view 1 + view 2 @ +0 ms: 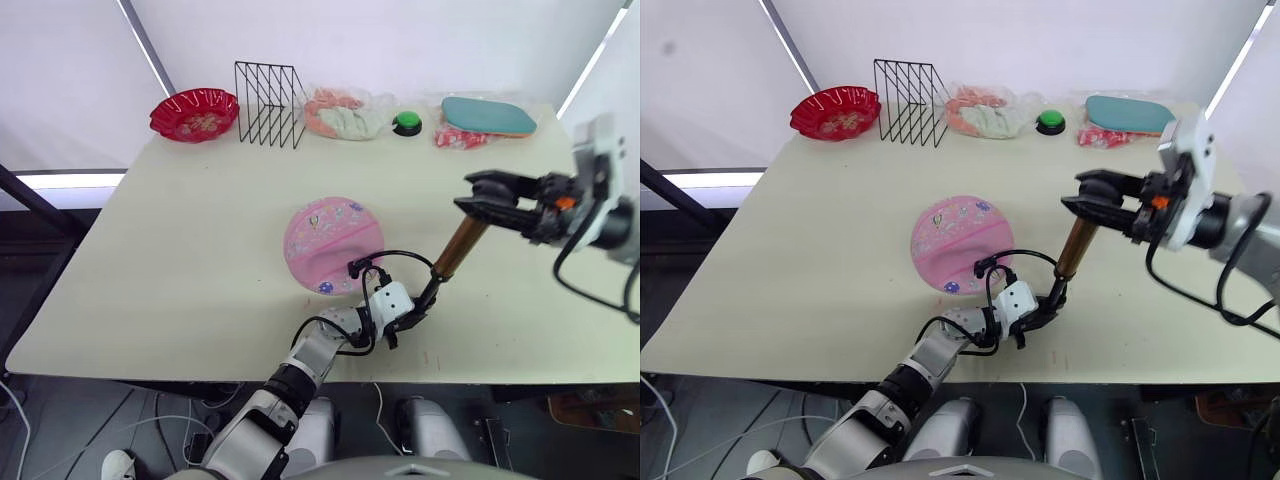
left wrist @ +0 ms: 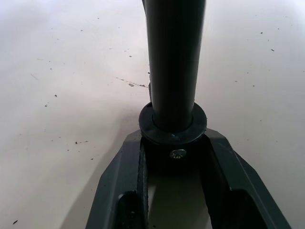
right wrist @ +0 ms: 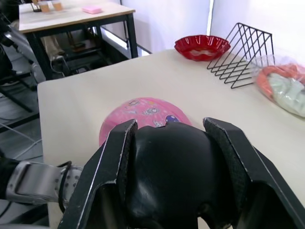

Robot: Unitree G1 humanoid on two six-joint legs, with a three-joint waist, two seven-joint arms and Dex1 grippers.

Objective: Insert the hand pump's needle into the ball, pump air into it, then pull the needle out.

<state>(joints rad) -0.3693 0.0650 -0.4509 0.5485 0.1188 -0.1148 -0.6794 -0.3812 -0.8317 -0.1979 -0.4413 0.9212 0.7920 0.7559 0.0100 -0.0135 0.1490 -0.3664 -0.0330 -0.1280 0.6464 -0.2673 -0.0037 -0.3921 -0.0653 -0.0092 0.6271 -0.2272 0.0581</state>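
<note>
Left claw [image 1: 412, 312] clenched on hand pump [image 1: 458, 247] base, right claw [image 1: 478, 195] gripping its T-handle [image 3: 174, 176], arm raised

So the ball [image 1: 333, 246] is sitting mid-table, pink with little cartoon prints, and it's clearly flat, more a dented disc than a sphere. My hand pump [image 1: 455, 251] stands tilted just to its right: gold barrel, black base end down on the tabletop, black T-handle up top. Its thin black hose [image 1: 400, 256] loops from the base over to the ball's near edge. I can't make out the needle itself.
</note>
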